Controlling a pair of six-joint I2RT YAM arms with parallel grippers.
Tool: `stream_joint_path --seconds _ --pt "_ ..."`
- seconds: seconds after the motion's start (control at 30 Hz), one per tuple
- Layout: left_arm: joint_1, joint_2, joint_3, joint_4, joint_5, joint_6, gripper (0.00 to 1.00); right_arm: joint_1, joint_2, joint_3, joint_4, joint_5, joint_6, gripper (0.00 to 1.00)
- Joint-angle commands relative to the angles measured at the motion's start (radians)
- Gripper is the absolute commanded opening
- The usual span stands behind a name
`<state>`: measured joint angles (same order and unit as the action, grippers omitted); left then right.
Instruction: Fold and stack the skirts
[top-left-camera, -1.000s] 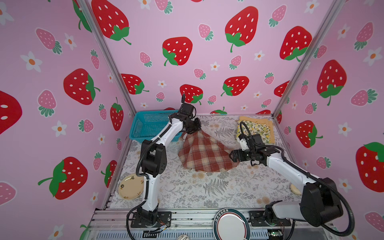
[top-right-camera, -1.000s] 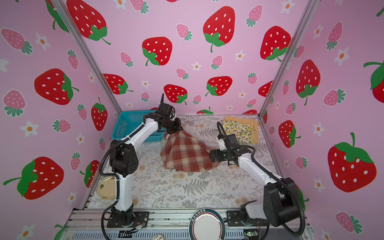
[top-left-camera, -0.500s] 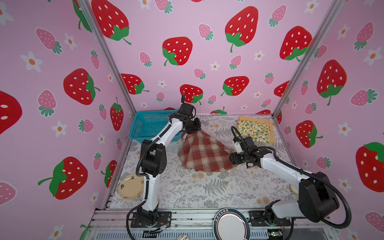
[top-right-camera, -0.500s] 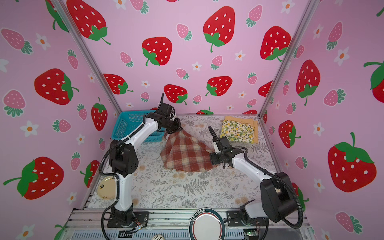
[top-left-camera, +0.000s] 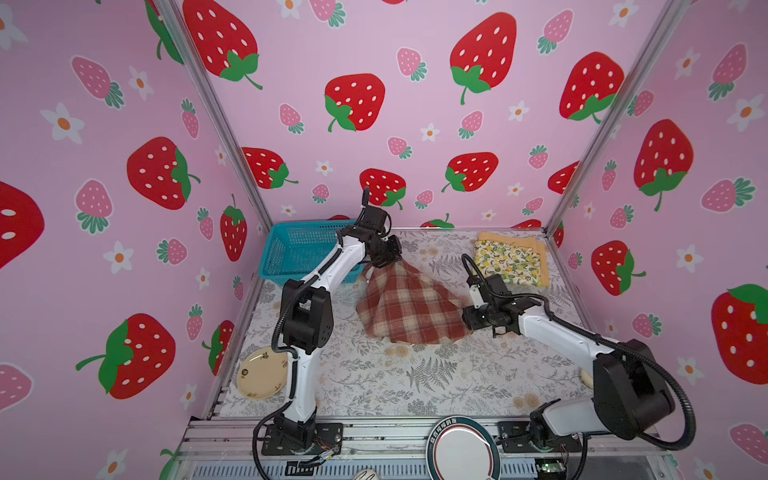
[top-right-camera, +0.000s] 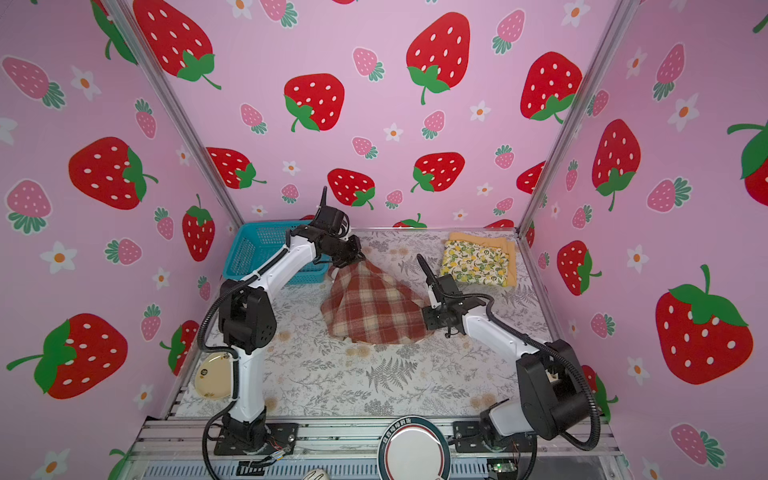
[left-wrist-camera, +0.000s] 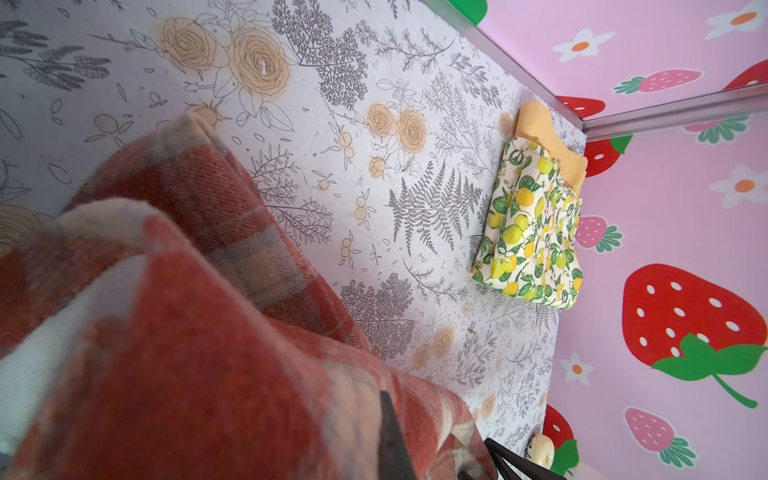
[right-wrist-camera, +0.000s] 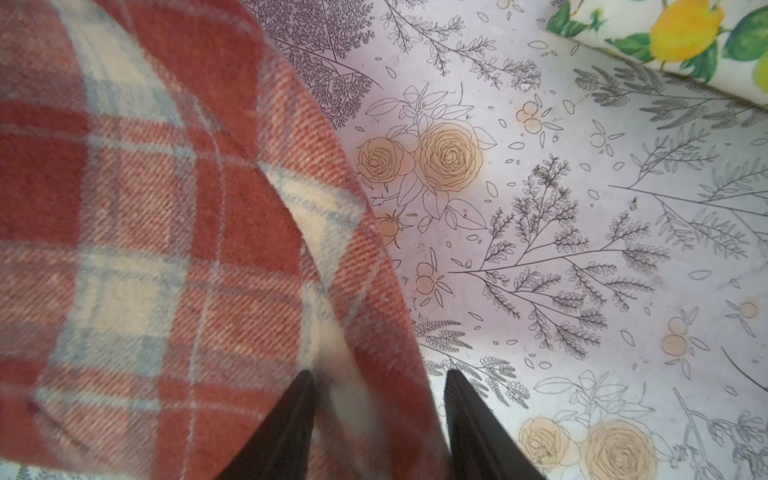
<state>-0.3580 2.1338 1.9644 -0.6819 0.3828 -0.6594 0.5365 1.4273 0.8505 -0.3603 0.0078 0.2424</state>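
1. Jaws first: your right gripper (right-wrist-camera: 378, 374) has narrowed from wide open a second ago to roughly half that. The fingers now stand on either side of the plaid skirt's (top-left-camera: 409, 305) hem edge. A sliver of table (top-left-camera: 415, 382) still shows beside one finger, so I judge the pinch is not yet made.
2. Your left gripper (top-left-camera: 386, 261) has not changed. It stays clamped on the skirt's narrow end, lifted at the far left just beside the teal basket (top-left-camera: 299, 249).
3. Your right arm has dipped a little over the last second. It stayed at the right corner of the hem, low over the table.
4. Between the two grippers the plaid skirt hangs like a tent, its wide hem resting mid-table.
5. At the far right corner the lemon skirt (top-left-camera: 509, 262) lies folded on the mustard skirt (top-left-camera: 511, 240), well apart from the plaid one.
6. What this means for you: two skirts look done and only the plaid one remains. Once the right jaws finish closing you will hold both ends and can spread it flat for folding. Check that the hem is truly caught before you lift.
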Motion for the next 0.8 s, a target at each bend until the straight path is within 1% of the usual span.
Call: stream_joint_path --seconds 0.0,0.07,0.1,0.27,0.43,0.47,0.57,0.6,0.77 --pt "0.007 -0.018 0.045 0.005 0.001 -0.004 0.0 0.008 -0.019 -0.019 -0.006 0.019 0.008 0.53" --pt "0.007 -0.015 0.047 0.006 0.002 -0.006 0.0 0.009 -0.018 -0.022 -0.006 0.016 0.008 0.52" --pt "0.007 -0.015 0.047 0.007 0.002 -0.008 0.0 0.011 -0.018 -0.023 -0.008 0.014 0.009 0.49" --pt "0.012 -0.014 0.051 0.005 0.003 -0.01 0.0 0.016 -0.026 -0.031 -0.007 0.008 0.014 0.39" --pt "0.018 -0.007 0.066 0.003 0.008 -0.014 0.0 0.017 -0.045 -0.041 -0.014 0.008 0.017 0.38" --pt "0.019 -0.003 0.07 0.0 0.011 -0.016 0.0 0.018 -0.051 -0.045 -0.014 0.003 0.018 0.35" --pt "0.023 0.008 0.088 -0.007 0.016 -0.019 0.0 0.02 -0.072 -0.055 -0.015 -0.016 0.023 0.34" --pt "0.024 0.011 0.094 -0.008 0.018 -0.019 0.0 0.022 -0.081 -0.058 -0.016 -0.022 0.024 0.31" --pt "0.029 0.024 0.109 -0.011 0.029 -0.026 0.0 0.026 -0.125 -0.061 -0.028 -0.047 0.023 0.27"
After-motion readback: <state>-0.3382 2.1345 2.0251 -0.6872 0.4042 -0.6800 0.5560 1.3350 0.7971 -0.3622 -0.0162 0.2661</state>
